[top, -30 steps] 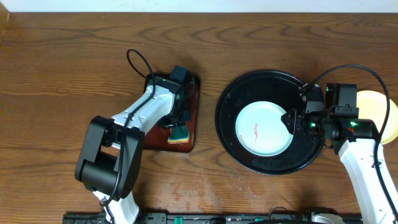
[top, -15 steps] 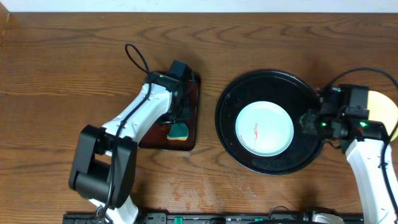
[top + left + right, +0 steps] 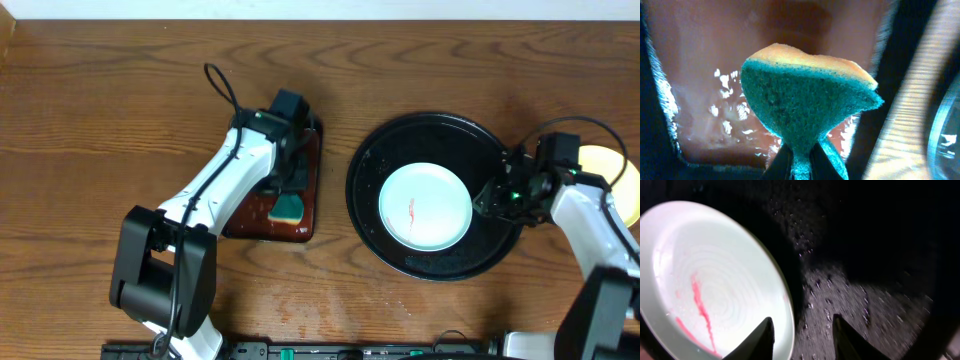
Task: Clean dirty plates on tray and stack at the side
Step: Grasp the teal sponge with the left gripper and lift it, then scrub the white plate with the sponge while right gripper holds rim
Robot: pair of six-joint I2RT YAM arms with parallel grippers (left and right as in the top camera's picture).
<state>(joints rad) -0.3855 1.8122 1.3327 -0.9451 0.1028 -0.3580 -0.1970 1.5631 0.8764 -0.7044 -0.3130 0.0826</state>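
Tabletop scene with two arms over a brown wooden table (image 3: pixel 120 100). A large round glossy black tray (image 3: pixel 420 135) is seen right of centre. A small round pale bluish-white plate (image 3: pixel 425 207), marked with a thin red smear (image 3: pixel 411 210), lies flat on its floor, slightly toward the near side. A pale yellow plate (image 3: pixel 618 172) is partly seen on the table just beyond the black tray's right rim, half hidden by the right arm.

The right gripper (image 3: pixel 802 340) is shown with its fingers spread and empty, low over the right part of the black tray. In the right wrist view the plate's right rim falls between the two fingertips; contact cannot be judged. Water droplets are scattered on the tray floor beside the plate.

The left gripper (image 3: pixel 802 162) is closed on a sponge with a green scouring face and a yellow-orange back (image 3: pixel 805 100), pinched at its lower edge. The sponge is held over a small rectangular reddish-brown tray (image 3: pixel 262 222), whose wet floor glints in the left wrist view.
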